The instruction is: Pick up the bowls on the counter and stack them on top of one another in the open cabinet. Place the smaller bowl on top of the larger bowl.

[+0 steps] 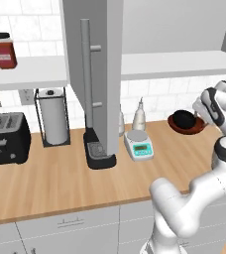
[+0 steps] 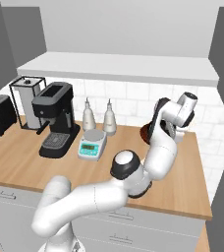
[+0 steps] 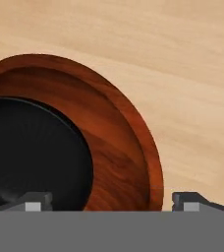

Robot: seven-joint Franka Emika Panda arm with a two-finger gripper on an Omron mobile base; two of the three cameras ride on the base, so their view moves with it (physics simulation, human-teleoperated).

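Bowls sit nested at the far right of the worktop [image 1: 60, 183]: the smaller black bowl [image 3: 30, 152] rests inside the larger reddish-brown bowl [image 3: 124, 147], just below the robot's hand. The end effector [image 3: 111, 201] hovers over them with its fingers spread, one tip over the black bowl's inside and the other beyond the brown rim, over bare wood, so the rim lies between them. Both bowls look rigid and glossy, probably light but slick; a pinch across a rim wall seems the surest hold, and a loose grip could let the curved surface slide. Since the brown bowl carries the black one, lifting it by one edge might tip the inner bowl out, so a level lift seems wise. Farther left stand a white digital scale [image 1: 139, 144], two bottles and a coffee machine [image 2: 55, 125]. Beyond and above, the open cabinet [image 1: 97, 69] shows its grey door and white shelf, where the stack belongs.
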